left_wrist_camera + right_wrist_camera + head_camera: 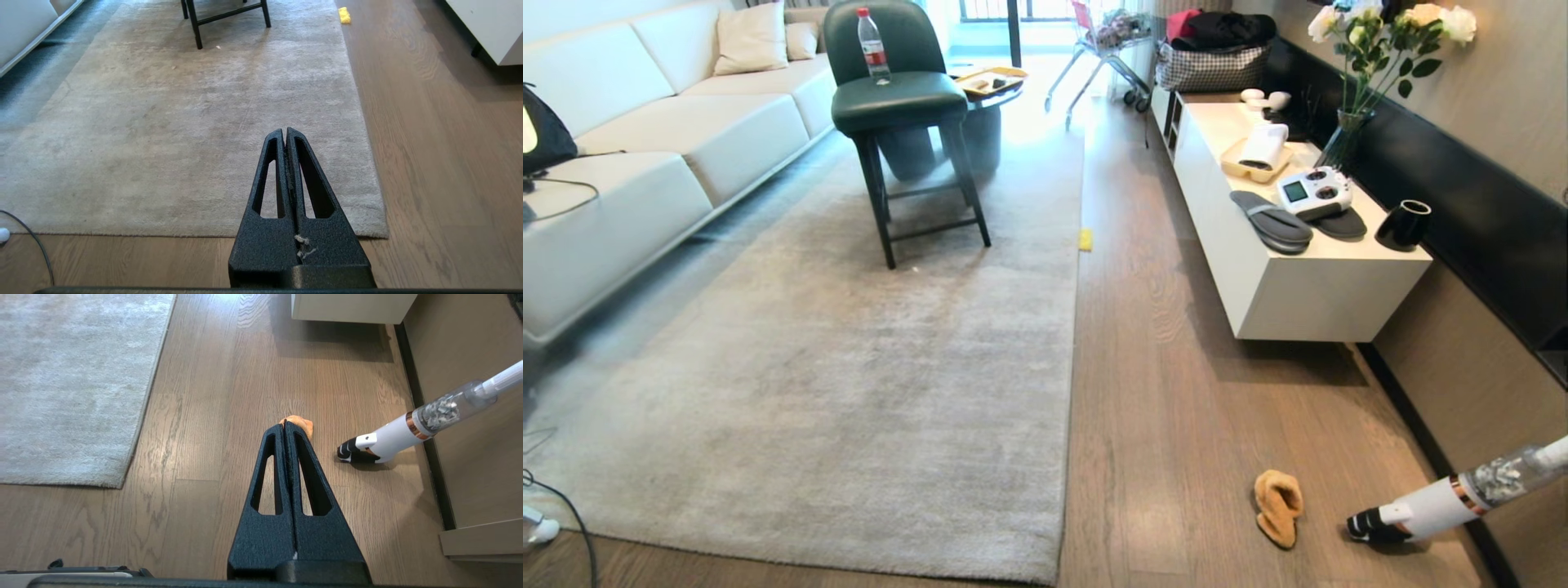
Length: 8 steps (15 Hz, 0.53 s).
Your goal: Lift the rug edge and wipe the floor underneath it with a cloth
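Lying on the floor (1176, 425) right of the rug (849, 367), the cloth (1278, 506) sits ahead of the right hand (285, 425), pressed together and empty, nearer than the left.

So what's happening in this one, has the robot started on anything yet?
Nothing is being handled yet. The rug lies flat on the floor, no edge lifted. The cloth sits crumpled on the bare floor to the rug's right, beside a vacuum. The left gripper hangs shut above the rug, and the right gripper is shut and empty above the cloth.
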Tool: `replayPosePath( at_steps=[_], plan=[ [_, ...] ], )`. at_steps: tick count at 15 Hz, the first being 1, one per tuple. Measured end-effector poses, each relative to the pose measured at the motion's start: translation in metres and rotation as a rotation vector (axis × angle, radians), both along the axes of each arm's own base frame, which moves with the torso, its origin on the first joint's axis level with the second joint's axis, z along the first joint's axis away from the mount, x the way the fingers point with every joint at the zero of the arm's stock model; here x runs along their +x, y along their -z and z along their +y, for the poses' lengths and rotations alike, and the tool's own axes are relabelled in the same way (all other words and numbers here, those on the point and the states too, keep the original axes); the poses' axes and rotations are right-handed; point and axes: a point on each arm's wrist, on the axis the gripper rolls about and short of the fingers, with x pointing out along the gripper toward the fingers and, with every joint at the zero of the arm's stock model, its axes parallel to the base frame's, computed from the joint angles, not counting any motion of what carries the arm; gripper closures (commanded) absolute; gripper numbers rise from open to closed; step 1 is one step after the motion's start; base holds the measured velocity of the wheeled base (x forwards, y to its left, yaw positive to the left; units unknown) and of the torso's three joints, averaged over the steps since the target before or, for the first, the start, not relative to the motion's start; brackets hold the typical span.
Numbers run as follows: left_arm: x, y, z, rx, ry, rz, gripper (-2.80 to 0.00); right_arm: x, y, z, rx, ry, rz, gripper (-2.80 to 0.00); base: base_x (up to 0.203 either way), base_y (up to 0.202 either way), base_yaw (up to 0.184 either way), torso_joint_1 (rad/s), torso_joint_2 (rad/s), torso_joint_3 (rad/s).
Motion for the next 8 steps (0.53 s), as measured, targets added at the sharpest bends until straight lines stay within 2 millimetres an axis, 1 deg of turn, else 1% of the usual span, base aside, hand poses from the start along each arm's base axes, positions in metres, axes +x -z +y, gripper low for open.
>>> replayPosePath(
  at_steps=[6,8],
  plan=[
    [0.0,0.0,0.0,0.0,0.0,0.0,0.0,0.0,0.0,0.0,-0.001,0.0,0.0,0.0,0.0,0.0,0.0,0.014,-0.43,-0.405],
    [0.0,0.0,0.0,-0.001,0.0,0.0,0.0,0.0,0.0,0.0,-0.001,0.0,0.0,0.0,0.0,0.0,0.0,0.096,-0.45,-0.371]
  ],
)
